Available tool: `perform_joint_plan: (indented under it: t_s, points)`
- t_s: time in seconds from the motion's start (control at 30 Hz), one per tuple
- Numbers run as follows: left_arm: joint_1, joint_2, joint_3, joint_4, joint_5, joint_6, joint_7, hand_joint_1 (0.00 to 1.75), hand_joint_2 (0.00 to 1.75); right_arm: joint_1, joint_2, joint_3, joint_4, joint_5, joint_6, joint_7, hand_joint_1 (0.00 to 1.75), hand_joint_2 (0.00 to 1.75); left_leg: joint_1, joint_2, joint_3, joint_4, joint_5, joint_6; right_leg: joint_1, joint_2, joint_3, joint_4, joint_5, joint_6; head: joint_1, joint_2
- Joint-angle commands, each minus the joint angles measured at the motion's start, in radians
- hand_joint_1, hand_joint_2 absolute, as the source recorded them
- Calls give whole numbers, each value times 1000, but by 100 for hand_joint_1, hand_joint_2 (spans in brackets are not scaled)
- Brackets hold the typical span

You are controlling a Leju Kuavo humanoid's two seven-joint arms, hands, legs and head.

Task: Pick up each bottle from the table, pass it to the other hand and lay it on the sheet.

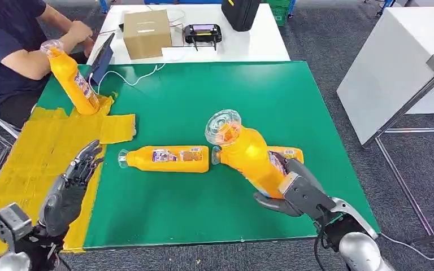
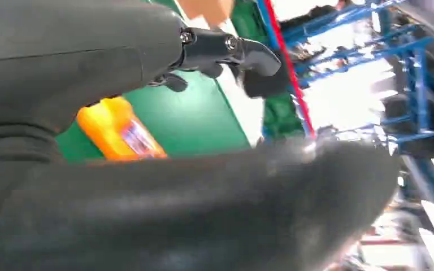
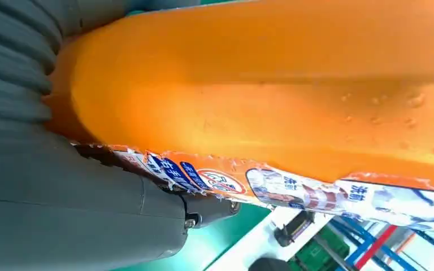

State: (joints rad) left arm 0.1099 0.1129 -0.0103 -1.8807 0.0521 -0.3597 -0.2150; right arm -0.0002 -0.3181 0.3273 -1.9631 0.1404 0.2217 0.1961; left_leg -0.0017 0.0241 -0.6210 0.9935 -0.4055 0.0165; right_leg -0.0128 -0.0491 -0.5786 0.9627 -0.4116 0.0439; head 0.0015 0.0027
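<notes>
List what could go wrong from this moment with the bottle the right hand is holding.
1. The right hand grips the lifted bottle low on its body, with the capped end tilted up and away; top-heavy, it might slip or swing during the pass.
2. Two more bottles lie right beside it on the green mat: one to its left and one partly hidden behind it. A swing could knock them.
3. The left hand is moving, open, over the yellow sheet, far off, so the handover may misalign.

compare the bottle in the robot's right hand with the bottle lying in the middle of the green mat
The held bottle is lifted and tilted, cap toward the camera, gripped by the right hand; the lying bottle rests flat on the mat, cap pointing left, untouched. Both are orange with clear caps and printed labels.
</notes>
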Motion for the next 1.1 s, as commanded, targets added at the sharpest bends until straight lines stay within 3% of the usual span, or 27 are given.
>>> perform_joint_plan:
  t_s: [0.03, 0.1, 0.23, 0.3, 0.77, 1.1]
  points:
    - [3, -70, -133, -27, 270, 14, 152, 0, 175, -41, 24, 83, 103, -8, 1, -1, 175, 175, 1, -3, 7, 0, -3, -2, 0, 6, 8, 0, -3, -3, 0, 0]
    - [39, -118, -168, -66, 314, 21, 164, 0, 175, -11, 59, 112, 99, 7, -14, 2, 175, 175, 1, -1, 6, -1, -2, -2, 1, 6, 6, -1, -2, -2, 0, 0]
    - [43, -94, -258, -97, 360, 44, 172, 0, 175, -46, 63, 185, 115, 17, -31, 1, 175, 175, 2, -1, 10, 0, -6, -2, 1, 8, 11, -1, -5, -3, 0, 0]
    - [29, -72, -288, -102, 374, 46, 188, 0, 175, -81, 68, 204, 131, 10, -31, 3, 175, 175, 1, 0, 5, 0, -3, -1, 1, 5, 5, -1, -2, -1, 0, 0]
    - [-1, -72, -318, -111, 322, 68, 178, 0, 175, -136, 83, 245, 143, -18, -19, 9, 175, 175, 1, -1, 5, 0, -2, -1, 1, 5, 5, 0, -2, -2, 0, 0]
    - [-17, -71, -336, -102, 349, 67, 181, 0, 175, -186, 46, 357, 172, -27, 6, 6, 175, 175, 1, -1, 4, 0, -1, -1, 0, 5, 4, 0, -2, -2, 0, 0]
